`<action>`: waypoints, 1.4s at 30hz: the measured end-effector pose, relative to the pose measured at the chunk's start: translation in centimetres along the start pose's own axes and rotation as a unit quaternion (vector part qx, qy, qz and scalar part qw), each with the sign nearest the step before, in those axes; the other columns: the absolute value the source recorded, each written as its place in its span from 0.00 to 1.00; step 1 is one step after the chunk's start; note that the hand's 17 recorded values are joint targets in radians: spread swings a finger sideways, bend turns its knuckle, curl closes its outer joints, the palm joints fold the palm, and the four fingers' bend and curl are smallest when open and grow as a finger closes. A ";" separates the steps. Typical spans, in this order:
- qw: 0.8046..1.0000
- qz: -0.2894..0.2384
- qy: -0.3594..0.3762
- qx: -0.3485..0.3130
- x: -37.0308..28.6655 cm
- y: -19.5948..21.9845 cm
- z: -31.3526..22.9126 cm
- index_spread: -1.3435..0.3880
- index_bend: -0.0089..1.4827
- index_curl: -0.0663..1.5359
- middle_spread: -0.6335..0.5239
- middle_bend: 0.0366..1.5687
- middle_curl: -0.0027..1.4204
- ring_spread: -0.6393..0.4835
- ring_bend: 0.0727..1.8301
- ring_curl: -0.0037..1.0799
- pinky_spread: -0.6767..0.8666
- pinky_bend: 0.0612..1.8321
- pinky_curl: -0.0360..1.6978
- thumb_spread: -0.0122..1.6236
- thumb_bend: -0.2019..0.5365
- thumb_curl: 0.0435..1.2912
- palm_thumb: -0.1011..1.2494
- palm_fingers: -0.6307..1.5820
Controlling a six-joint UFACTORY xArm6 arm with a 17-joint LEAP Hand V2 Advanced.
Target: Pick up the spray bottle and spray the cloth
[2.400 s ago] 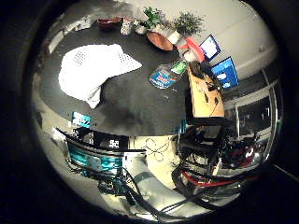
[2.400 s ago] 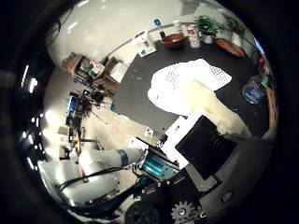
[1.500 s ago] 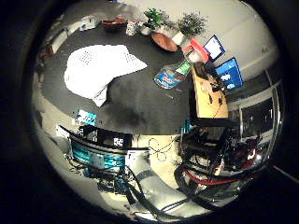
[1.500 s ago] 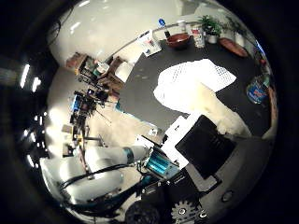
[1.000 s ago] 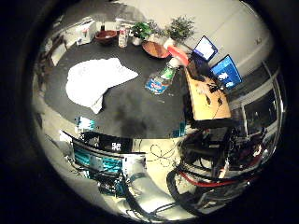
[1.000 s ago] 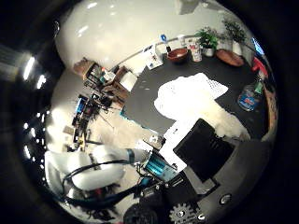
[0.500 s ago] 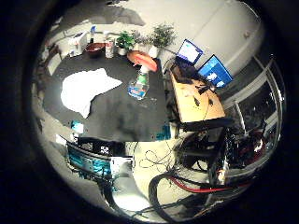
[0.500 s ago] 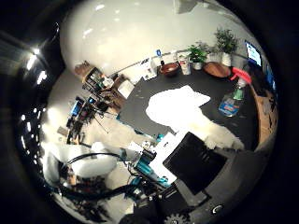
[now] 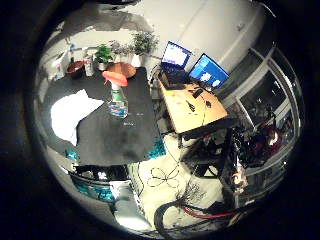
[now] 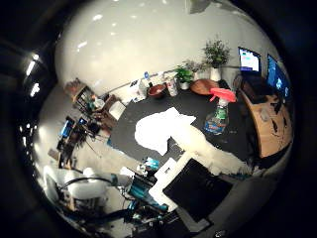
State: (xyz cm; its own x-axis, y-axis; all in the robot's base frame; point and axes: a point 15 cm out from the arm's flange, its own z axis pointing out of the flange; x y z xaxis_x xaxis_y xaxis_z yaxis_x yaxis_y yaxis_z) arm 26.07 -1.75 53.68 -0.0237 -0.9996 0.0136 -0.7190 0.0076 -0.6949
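Observation:
A clear spray bottle with a blue label and a red trigger head stands upright on the black table, near the edge that faces a wooden desk. A crumpled white cloth lies flat on the same table, a short way from the bottle. My hand is far above and off the table's near edge. One white finger and a black part reach into the thumb side view, roughly straight, with nothing in them. Both things look small and far from the palm.
At the table's far edge stand a brown bowl, a wooden plate, small potted plants and a white container. A wooden desk with two lit screens stands beside the table. Equipment racks crowd the floor below.
The whole picture has shifted: the camera has moved lower and back, so table, cloth and bottle look smaller. Bottle and cloth themselves stay where they were.

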 end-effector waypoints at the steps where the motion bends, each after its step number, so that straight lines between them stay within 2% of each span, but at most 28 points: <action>1: 1.000 0.005 0.000 0.006 0.1 -0.2 0.4 0.58 0.13 0.25 0.55 0.12 0.22 0.77 0.31 0.04 0.82 0.58 0.02 0.64 0.24 0.34 0.49 0.48; 9: 0.996 0.073 0.015 0.049 3.9 -2.8 4.1 0.59 0.13 0.25 0.56 0.12 0.23 0.78 0.30 0.06 0.82 0.59 0.02 0.64 0.23 0.33 0.46 0.48; 15: 0.991 0.106 -0.064 0.047 4.7 -3.9 8.5 0.59 0.13 0.24 0.56 0.11 0.23 0.78 0.31 0.07 0.81 0.62 0.02 0.64 0.24 0.32 0.43 0.49; 21: 0.985 0.136 -0.106 -0.012 8.1 -1.6 13.8 0.60 0.13 0.25 0.57 0.11 0.23 0.78 0.31 0.08 0.81 0.63 0.02 0.64 0.24 0.32 0.43 0.49; 30: 0.978 0.127 -0.150 -0.070 7.5 1.5 14.2 0.60 0.13 0.25 0.58 0.11 0.23 0.79 0.31 0.08 0.81 0.64 0.02 0.64 0.24 0.32 0.42 0.48; 35: 0.980 0.122 -0.144 -0.066 8.6 1.5 13.6 0.61 0.13 0.25 0.59 0.11 0.23 0.80 0.31 0.09 0.81 0.65 0.02 0.63 0.24 0.31 0.42 0.48; 42: 0.980 0.145 -0.127 -0.056 12.3 2.4 13.5 0.61 0.13 0.25 0.59 0.11 0.23 0.80 0.31 0.09 0.82 0.65 0.02 0.63 0.24 0.32 0.42 0.48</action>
State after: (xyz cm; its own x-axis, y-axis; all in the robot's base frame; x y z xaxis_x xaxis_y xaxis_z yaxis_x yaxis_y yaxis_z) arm 33.43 -14.39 42.49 -0.0737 -0.9293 -0.3618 -0.7797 0.2799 -0.5602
